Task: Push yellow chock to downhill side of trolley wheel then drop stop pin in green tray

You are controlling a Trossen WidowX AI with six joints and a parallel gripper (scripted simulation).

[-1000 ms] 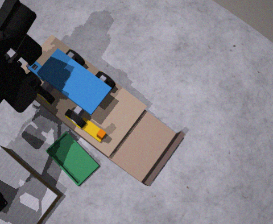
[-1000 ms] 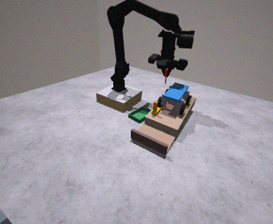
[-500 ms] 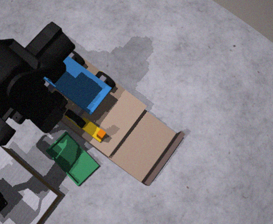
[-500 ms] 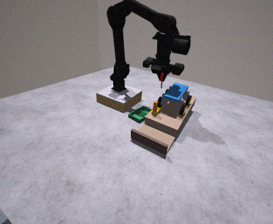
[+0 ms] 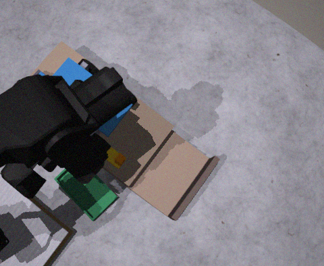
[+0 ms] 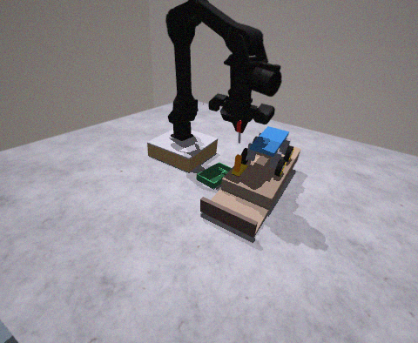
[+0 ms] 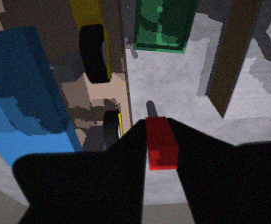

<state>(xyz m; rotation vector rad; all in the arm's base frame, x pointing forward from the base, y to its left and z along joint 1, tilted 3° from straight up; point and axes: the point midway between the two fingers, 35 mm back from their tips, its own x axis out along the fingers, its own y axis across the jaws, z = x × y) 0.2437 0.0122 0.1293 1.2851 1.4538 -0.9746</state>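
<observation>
Pincer [image 7: 162, 150] clamped on the stop pin [image 7: 161, 142], hanging beside the trolley [image 6: 269, 141], chock [image 6: 239, 165] at its wheel; next, over the green tray [image 6: 214, 173] and release.

Trolley [image 6: 269, 145] on ramp [image 6: 259, 191] w/ chock [image 6: 239, 165] at downhill wheel; tray [image 6: 214, 174] beside ramp; pin [image 6: 239, 130] above, btwn base [image 6: 182, 150] & trolley.

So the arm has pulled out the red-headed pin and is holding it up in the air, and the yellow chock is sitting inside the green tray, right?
Not quite. The gripper does hold the red-headed pin in the air, but the yellow chock stands on the ramp by a trolley wheel, beside the green tray, not in it. The exterior view shows this.
</observation>
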